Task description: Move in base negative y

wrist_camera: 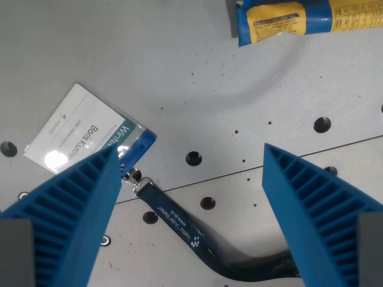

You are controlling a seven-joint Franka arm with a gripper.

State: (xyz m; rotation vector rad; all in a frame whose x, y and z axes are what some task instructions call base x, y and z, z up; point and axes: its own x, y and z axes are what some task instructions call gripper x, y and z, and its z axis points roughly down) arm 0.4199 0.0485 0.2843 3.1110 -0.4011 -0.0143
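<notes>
Ribbed blue fingers (78, 203) of gripper (188, 158) spread wide, holding nothing, above perforated grey metal table (179, 66). Glossy rectangular name badge (84, 133) with dark woven lanyard (185, 233) underneath; crinkled blue-yellow wrapper (299, 18) at top.

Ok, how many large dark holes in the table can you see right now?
8, maybe more hidden behind the gripper fingers: far left, centre, below centre, by the lanyard, right, lower right, partly under the lanyard's metal clip, cut by the right picture edge.

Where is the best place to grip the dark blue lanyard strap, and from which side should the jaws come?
Probably the straight stretch of the dark blue fabric lanyard strap just below its metal clip. It lies flat on the grey perforated table, so come from above, jaws across its narrow width.
</notes>
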